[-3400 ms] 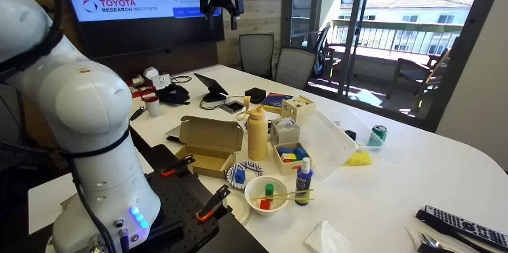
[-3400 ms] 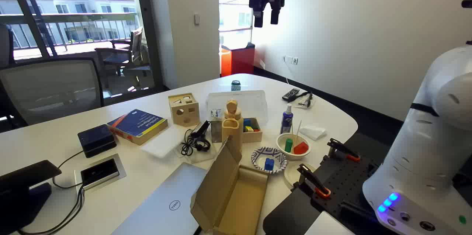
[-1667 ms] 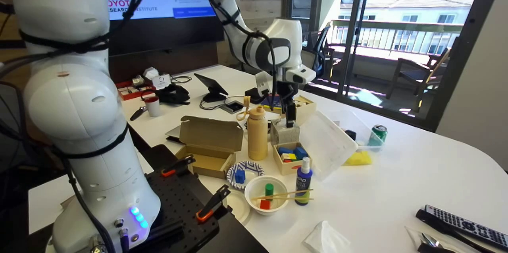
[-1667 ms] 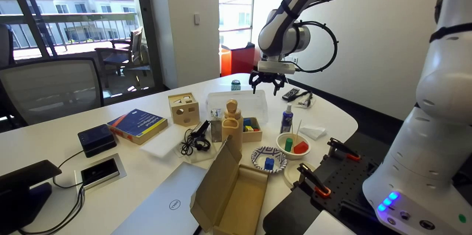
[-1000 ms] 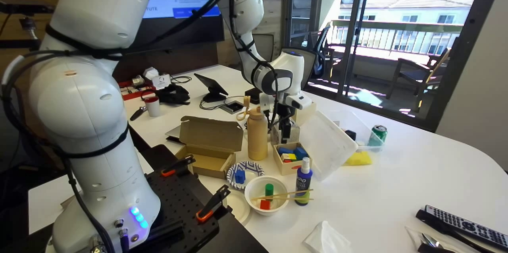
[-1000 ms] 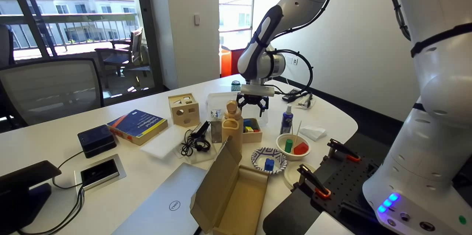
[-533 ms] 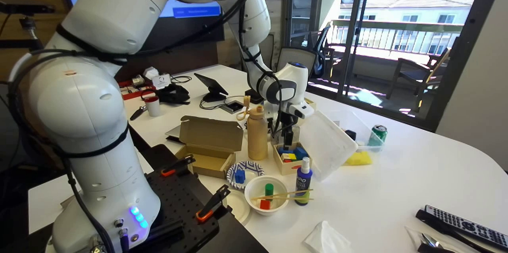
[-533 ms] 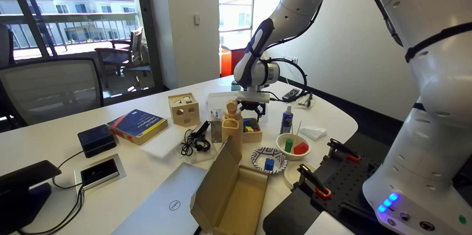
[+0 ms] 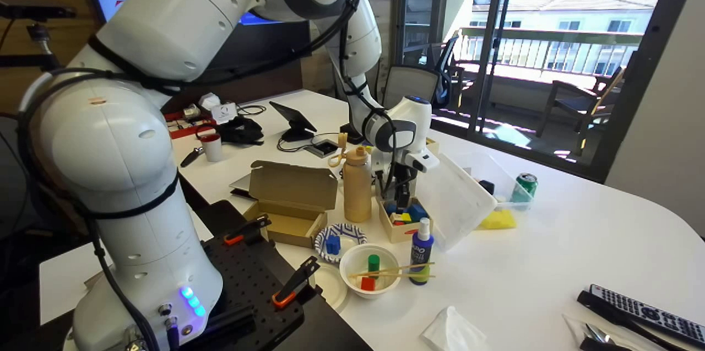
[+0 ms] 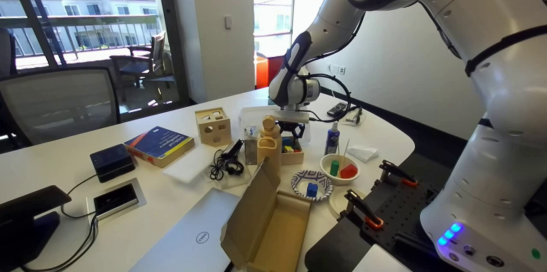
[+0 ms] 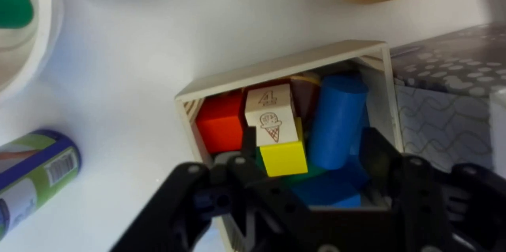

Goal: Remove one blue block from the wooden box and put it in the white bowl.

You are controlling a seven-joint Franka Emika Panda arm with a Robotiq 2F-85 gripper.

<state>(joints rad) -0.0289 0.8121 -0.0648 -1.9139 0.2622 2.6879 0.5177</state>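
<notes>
Currently blue block (image 11: 337, 124), smooth cylinder, lies in wooden box (image 11: 276, 68); gripper (image 11: 308, 141) over box, fingers apart. Inside box: cube (image 11: 272, 115) printed "4" and ice-cream cone. Near box: tan bottle (image 10: 271, 154), hiding part of box in an exterior view; barcoded spray bottle (image 9: 421, 249); white bowl (image 9: 357, 259). Farther from box: laptop (image 10: 183, 244) marked DELL; book (image 10: 159, 143) titled "Artificial Intelligence".

The glass door (image 9: 556, 59) and window (image 10: 273, 16) are bright, the wall (image 10: 397, 75) pale, the floor (image 10: 427, 152) dark; a chair (image 10: 60, 101) stands by the counter (image 9: 551, 268).
</notes>
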